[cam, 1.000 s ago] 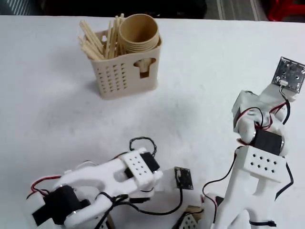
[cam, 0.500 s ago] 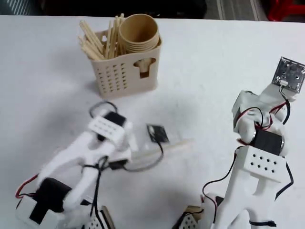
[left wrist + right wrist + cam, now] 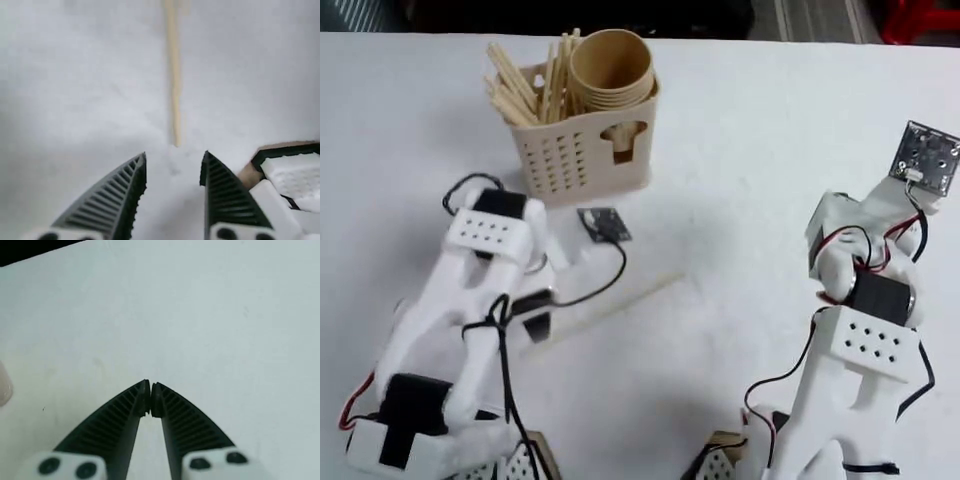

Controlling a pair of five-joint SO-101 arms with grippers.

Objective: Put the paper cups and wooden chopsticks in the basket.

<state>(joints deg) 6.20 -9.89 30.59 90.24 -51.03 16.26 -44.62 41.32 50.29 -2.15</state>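
Left gripper (image 3: 172,162) spread, just short of a chopstick (image 3: 173,90) lying at six o'clock from the basket (image 3: 585,160); right gripper (image 3: 150,392) closed, empty.

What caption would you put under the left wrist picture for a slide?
Open left gripper poised over the white table, a wooden chopstick lying just ahead of it.

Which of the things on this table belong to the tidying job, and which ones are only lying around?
For the job: basket; paper cups stacked in it; chopsticks standing in it; one loose chopstick lying ahead of the open left claw.

Not for the job: white table; red object beyond its far edge.
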